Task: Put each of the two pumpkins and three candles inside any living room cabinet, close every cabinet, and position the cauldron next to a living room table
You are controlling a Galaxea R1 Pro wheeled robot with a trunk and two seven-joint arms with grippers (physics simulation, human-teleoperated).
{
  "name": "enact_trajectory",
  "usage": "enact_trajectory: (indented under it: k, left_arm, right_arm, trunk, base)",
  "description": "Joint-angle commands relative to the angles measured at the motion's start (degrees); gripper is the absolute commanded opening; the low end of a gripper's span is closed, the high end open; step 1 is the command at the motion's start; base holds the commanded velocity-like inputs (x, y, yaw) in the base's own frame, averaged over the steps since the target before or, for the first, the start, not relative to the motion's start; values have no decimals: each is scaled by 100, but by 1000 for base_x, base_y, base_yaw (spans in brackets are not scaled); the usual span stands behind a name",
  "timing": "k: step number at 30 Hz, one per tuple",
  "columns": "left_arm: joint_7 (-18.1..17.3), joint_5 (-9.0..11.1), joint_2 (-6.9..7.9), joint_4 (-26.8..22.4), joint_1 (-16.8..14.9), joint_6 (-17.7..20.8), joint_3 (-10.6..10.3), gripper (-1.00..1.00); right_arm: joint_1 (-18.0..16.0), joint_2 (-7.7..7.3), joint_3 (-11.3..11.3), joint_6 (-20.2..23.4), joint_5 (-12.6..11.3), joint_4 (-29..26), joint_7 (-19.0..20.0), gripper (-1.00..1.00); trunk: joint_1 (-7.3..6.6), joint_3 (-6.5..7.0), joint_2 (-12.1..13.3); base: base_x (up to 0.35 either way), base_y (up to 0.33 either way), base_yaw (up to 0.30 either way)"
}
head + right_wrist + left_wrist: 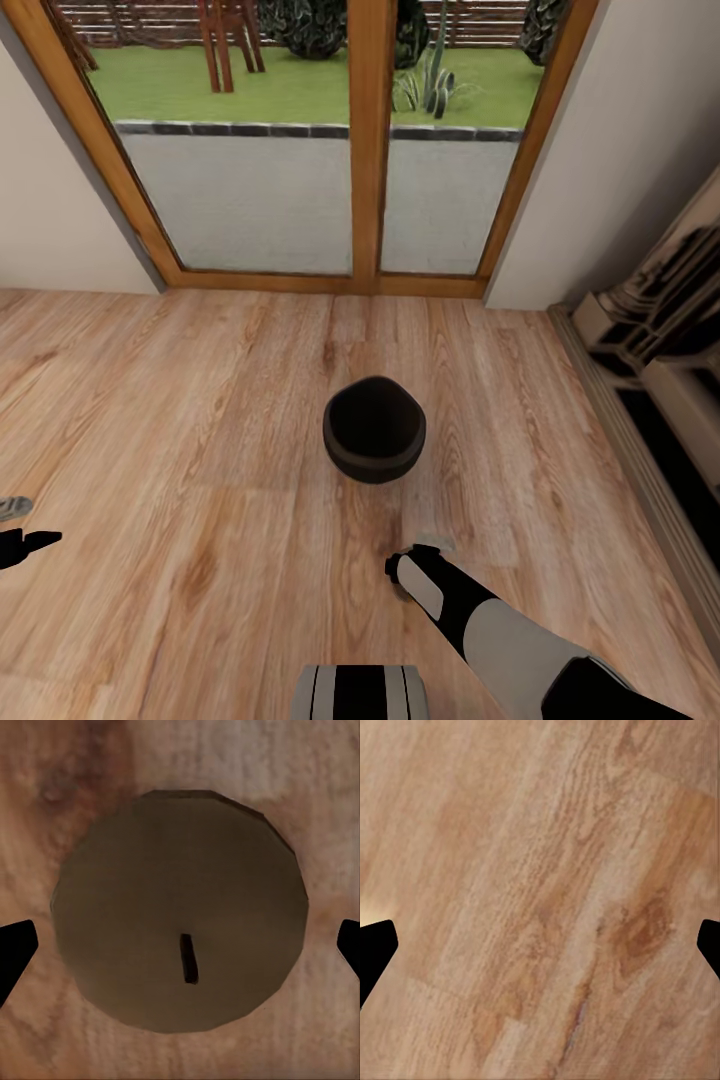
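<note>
The black cauldron [374, 430] stands upright on the wood floor in the middle of the head view, its wide mouth facing up. My right gripper [180, 952] hangs open straight above a candle [180, 911], seen as a greyish round top with a short dark wick; its two fingertips stand wide to either side of it, and I cannot tell whether they touch it. In the head view that candle [432, 543] is almost wholly hidden under the right gripper, just this side of the cauldron. My left gripper [540, 952] is open over bare floorboards.
Wood-framed glass doors [365, 140] to a garden fill the back wall. A dark and cream fireplace surround [650, 330] runs along the right. A small grey shape [12, 507] lies at the left edge beside the left gripper's fingers [25, 547]. Floorboards surround the cauldron.
</note>
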Motion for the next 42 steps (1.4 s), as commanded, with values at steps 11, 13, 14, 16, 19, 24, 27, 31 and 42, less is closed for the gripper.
enact_trajectory:
  k: [11,13,14,16,19,24,27,31,42]
  left_arm:
    - [2,-8,-12,-24,0,0,-6,100]
    - [2,-8,-10,-31,0,0,-3,100]
    - [2,-8,-10,-33,0,0,-1,100]
    - [2,-8,-9,-34,0,0,0,100]
    - [2,-8,-9,-35,0,0,0,100]
    - [2,-8,-9,-37,0,0,0,100]
    - [2,-8,-9,-36,0,-1,0,100]
    - [0,-8,-9,-40,0,0,-2,100]
    - [2,-8,-9,-36,0,0,0,100]
  right_arm:
    - [2,0,0,7,0,0,0,100]
    - [2,0,0,4,0,-1,0,100]
    - [2,0,0,6,0,-2,0,100]
    - [-2,0,0,9,0,0,0,100]
    - [-6,0,-7,26,-5,5,0,100]
    - [-7,0,-17,33,-14,6,0,100]
    - [-7,0,-24,34,-17,6,0,100]
    - [-7,0,-26,34,-17,6,0,100]
    - [-7,0,-26,35,-17,6,0,100]
  trunk:
    - [0,0,0]
    - [0,0,0]
    - [0,0,0]
    - [5,-44,-3]
    - [13,-111,-7]
    - [26,-222,-13]
    - [31,-266,-16]
    - [31,-266,-16]
    - [41,-354,-21]
  base:
    - [116,0,0]
    - [16,0,0]
    - [6,0,0]
    - [3,0,0]
    - [0,0,0]
    - [0,0,0]
    - [0,0,0]
    - [0,0,0]
    - [0,0,0]
